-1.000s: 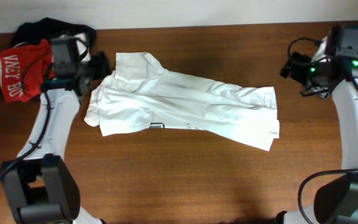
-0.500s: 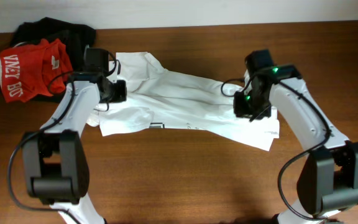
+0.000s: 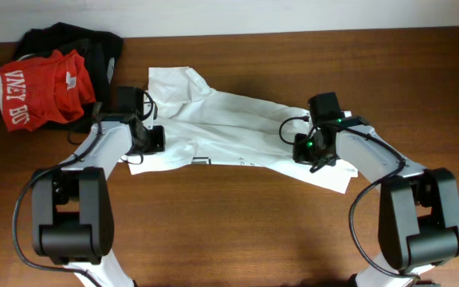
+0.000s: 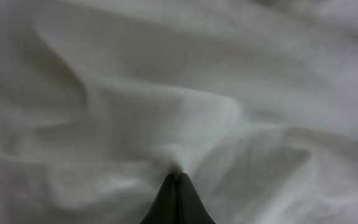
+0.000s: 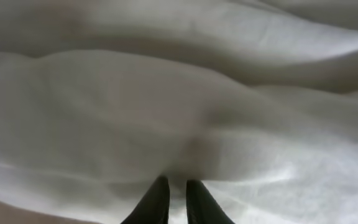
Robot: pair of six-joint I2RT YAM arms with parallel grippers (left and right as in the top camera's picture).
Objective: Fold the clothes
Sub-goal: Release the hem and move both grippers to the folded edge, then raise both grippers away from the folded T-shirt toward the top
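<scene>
Bare table [image 3: 237,231] lies open along the near edge and behind the white T-shirt [image 3: 237,131] on the right. A red shirt [image 3: 38,88] and black garment [image 3: 94,44] crowd the far left corner, near the left gripper [image 3: 151,137]

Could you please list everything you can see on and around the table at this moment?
white short-sleeved T-shirt of thin wrinkled fabric: one, white, spread across the middle of the table.
red shirt with white lettering: one, red, crumpled at the table's far left corner.
black garment: one, black, bunched behind and partly under the red shirt.
brown wooden table: one, brown, under everything.
left tool: one, black, fingers together on a pucker of the T-shirt's left part.
right tool: one, black, fingers nearly together at the T-shirt's right part; grip unclear.
</scene>
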